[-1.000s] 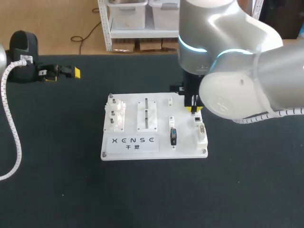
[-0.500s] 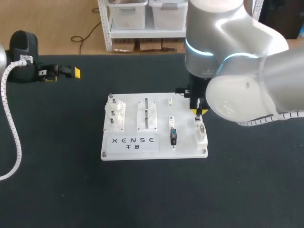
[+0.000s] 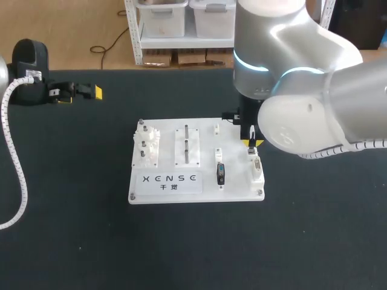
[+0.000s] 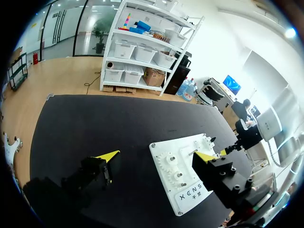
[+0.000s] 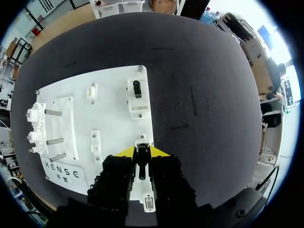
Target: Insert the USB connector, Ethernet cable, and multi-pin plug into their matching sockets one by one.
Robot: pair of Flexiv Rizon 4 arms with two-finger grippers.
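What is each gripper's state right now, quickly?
Left gripper: open, holding nothing.
Right gripper: closed on a small plug.

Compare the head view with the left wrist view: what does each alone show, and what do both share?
Head view alone: a black connector standing on the board. Left wrist view alone: the wider room, with a monitor on a desk. Both: the white board and the right gripper over it.
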